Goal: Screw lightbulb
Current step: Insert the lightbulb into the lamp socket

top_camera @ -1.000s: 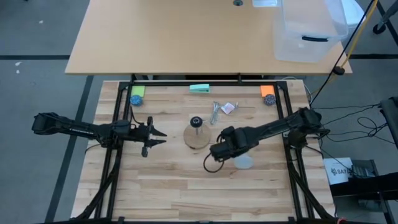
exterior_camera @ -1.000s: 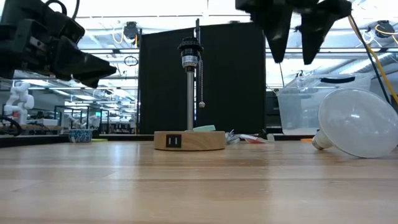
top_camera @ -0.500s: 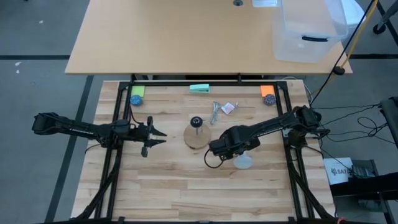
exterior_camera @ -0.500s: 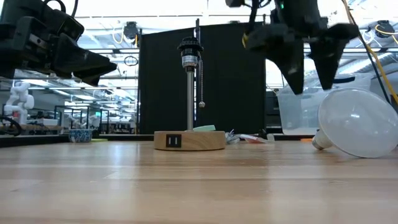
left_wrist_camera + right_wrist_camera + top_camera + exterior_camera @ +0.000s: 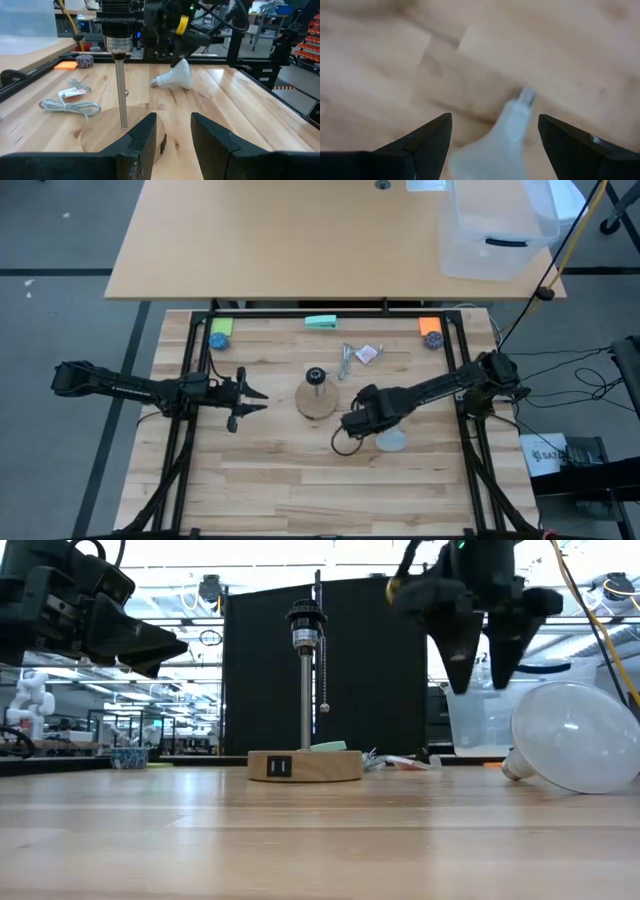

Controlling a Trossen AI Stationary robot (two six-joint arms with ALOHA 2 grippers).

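Right gripper, fingers spread apart and empty, hangs above the table just over the lightbulb, its tips pointing down; in the right wrist view the two dark fingers frame the bulb's neck without touching it. Lightbulb: lies on its side on the wooden table, right of centre in the high view, frosted globe resting on the surface and the narrow grey screw neck pointing toward the far edge. It is apart from the socket and touched by neither gripper.

Lamp base: a round wooden disc near the table's centre, carrying an upright metal post topped by a black socket, with a pull chain hanging beside the post. Behind the base, toward the far edge, lie a coiled white cable and a small clear bag.

Left gripper: waits well to the left of the base, raised off the table, fingers parted and empty, aimed at the base.

Far edge: a green block, and one tape roll at each corner.
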